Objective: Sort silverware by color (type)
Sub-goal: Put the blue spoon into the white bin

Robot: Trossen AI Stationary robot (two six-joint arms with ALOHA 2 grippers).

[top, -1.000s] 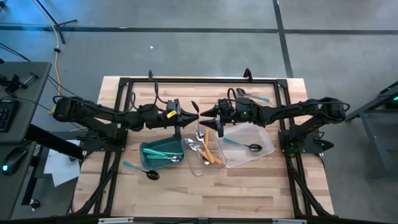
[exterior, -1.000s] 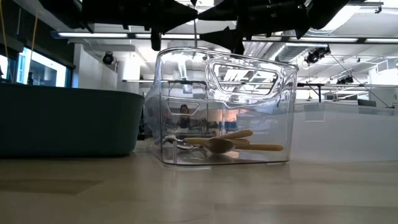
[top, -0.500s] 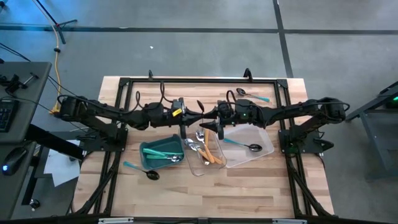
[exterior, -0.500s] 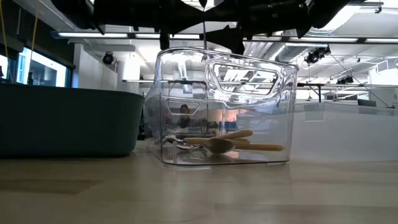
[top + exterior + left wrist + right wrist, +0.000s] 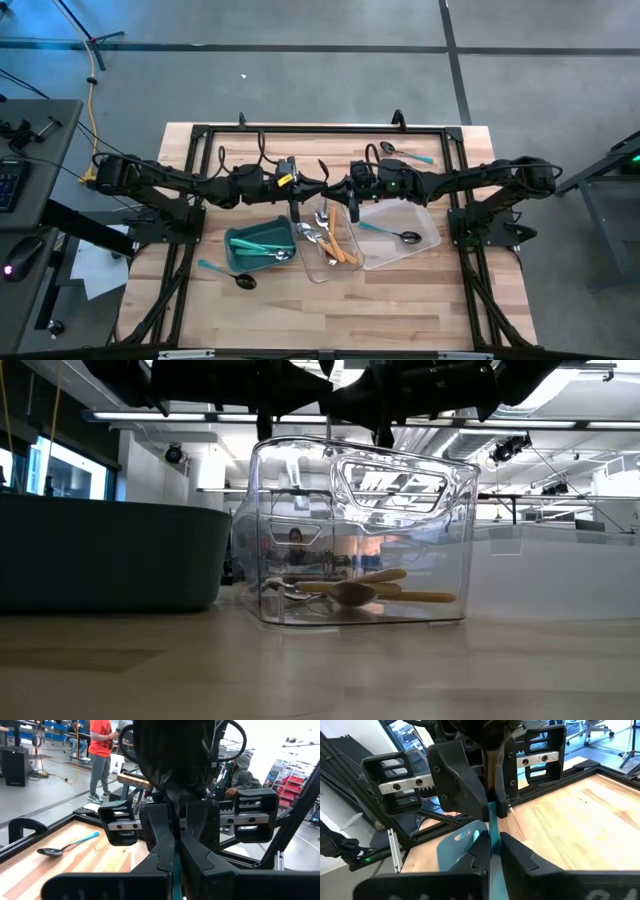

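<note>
High view: at center frame, the left gripper (image 5: 308,188) and right gripper (image 5: 338,187) meet tip to tip above a clear plastic tray (image 5: 318,268). Both pinch one teal-handled, dark-headed spoon (image 5: 324,175) between pressed fingers. Left of the tray sits a teal rectangular bin (image 5: 240,239) holding teal utensils. At upper right, another teal-handled spoon (image 5: 404,153) lies on the wooden table (image 5: 330,315).
</note>
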